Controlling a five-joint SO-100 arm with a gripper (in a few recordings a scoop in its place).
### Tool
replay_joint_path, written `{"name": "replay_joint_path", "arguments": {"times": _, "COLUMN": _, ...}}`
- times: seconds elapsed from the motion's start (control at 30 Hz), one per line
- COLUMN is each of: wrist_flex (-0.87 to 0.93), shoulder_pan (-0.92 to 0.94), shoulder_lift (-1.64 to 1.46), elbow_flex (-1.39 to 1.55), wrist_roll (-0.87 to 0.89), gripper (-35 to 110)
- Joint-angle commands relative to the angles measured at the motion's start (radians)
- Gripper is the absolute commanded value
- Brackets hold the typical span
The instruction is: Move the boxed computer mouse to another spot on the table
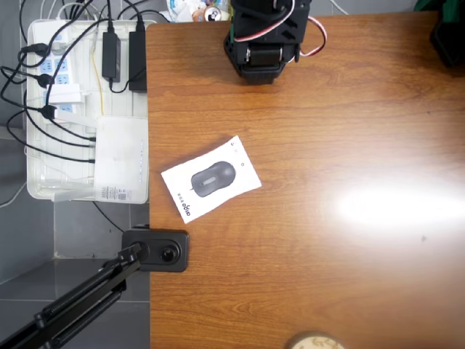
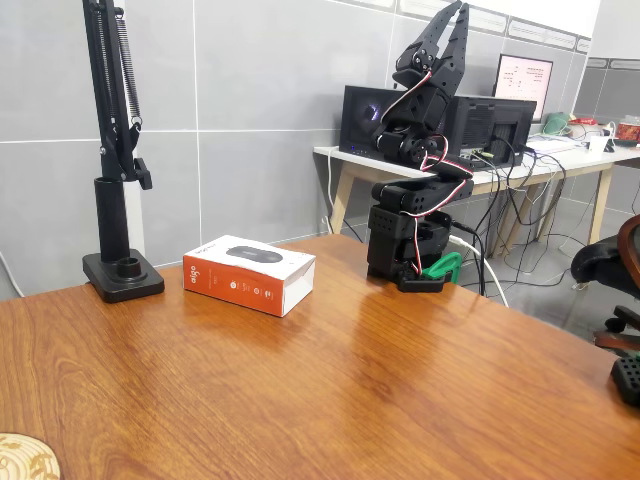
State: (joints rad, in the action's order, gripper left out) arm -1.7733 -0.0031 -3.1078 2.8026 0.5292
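The boxed computer mouse (image 1: pixel 211 179) lies flat on the wooden table (image 1: pixel 349 276), near its left edge in the overhead view, just beyond the black camera-stand base (image 1: pixel 156 250) and well apart from the arm's base (image 1: pixel 261 51). The box sits at a slant to the table edge, its white top with the mouse picture facing up; in the fixed view its orange side (image 2: pixel 235 285) faces the camera.

The arm is folded upright over its base, and the gripper (image 2: pixel 447 35) points up into the air, far above the box and holding nothing. Its fingers look nearly together at the tips, though the angle makes the gap hard to judge.

This scene fits two stages equally well: the box waiting to be carried off, or the box already set down at its new spot with the arm drawn back. The pictures do not settle which.

If a grasp is due, it would call for jaws opened wider than the box's short side, lined up with its slant so that both fingers meet the long sides squarely. The cardboard is light and smooth, so a grip at the middle would likely keep it from swinging. The stand base is close, so the approach is better made from the arm's side.
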Motion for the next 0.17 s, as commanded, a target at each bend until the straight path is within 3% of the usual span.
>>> {"name": "replay_joint_path", "arguments": {"times": 0.0, "wrist_flex": 0.005, "shoulder_pan": 0.005, "shoulder_lift": -0.002, "elbow_flex": -0.002, "wrist_roll": -0.008, "gripper": 0}}
{"name": "replay_joint_path", "arguments": {"times": 0.13, "wrist_flex": 0.005, "shoulder_pan": 0.005, "shoulder_lift": -0.002, "elbow_flex": -0.002, "wrist_roll": -0.008, "gripper": 0}}
